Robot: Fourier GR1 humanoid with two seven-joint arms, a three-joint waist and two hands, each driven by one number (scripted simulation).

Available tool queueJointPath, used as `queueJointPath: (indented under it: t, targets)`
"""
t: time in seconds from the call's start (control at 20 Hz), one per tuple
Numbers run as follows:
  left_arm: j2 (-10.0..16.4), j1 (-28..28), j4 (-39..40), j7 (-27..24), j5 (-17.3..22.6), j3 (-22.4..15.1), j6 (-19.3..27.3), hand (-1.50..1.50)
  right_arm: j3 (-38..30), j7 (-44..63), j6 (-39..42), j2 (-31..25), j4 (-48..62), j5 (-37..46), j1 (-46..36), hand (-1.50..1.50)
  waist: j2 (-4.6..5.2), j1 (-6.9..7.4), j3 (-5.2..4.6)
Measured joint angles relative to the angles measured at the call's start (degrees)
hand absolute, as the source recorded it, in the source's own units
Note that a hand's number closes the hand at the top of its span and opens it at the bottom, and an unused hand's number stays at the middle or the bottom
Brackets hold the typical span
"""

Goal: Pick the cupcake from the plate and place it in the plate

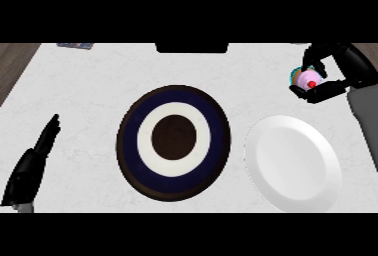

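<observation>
A pink-frosted cupcake [306, 78] with a red cherry on top is held up at the far right, and my right hand [330, 75] is curled round it, hiding most of its base. Below and left of it lies a plain white plate [292, 162] with nothing on it. In the middle of the counter sits a dark plate [174, 142] with navy, white and brown rings, also bare. My left hand [33, 162] rests open at the lower left, fingers straight, well away from both plates.
The white marble counter [81, 85] meets a wooden strip [13, 62] at the left. A small blue-patterned object [76, 46] lies at the far left edge, and a dark block [191, 47] sits at the far middle.
</observation>
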Motion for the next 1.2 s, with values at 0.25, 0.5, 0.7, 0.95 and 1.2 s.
queueJointPath:
  t: [0.25, 0.5, 0.7, 0.95, 1.2]
  targets:
    - [-0.47, 0.67, -0.65, 0.77, -0.52, 0.28, 0.29, 0.00, 2.47, 4.80, 5.09, 4.01, -11.44, -2.51, 1.97, 1.50, -0.40, -1.02, -0.06]
    - [-0.14, 2.24, -1.52, -0.05, -0.03, 1.26, -0.67, 0.00, 4.75, 15.49, 9.03, 8.81, -23.50, -5.02, 3.19, 1.50, -0.49, -1.18, -0.07]
    - [-0.72, 1.25, -1.71, 0.74, -0.58, 0.94, -0.56, 0.00, 8.07, 24.68, 9.59, 14.26, -29.33, -4.88, 3.14, 1.50, -0.42, -1.04, -0.07]
    - [-1.31, 0.63, -1.42, 0.97, -1.41, 0.79, -0.33, 0.00, 13.76, 32.68, 9.74, 19.79, -32.99, -2.08, 3.59, 1.50, -0.29, -0.83, -0.07]
    - [-2.33, -0.40, -0.13, 0.42, -2.35, 0.30, -0.04, 0.00, 18.87, 36.65, 8.40, 24.32, -31.14, 1.06, 2.73, 1.50, -0.15, -0.54, -0.06]
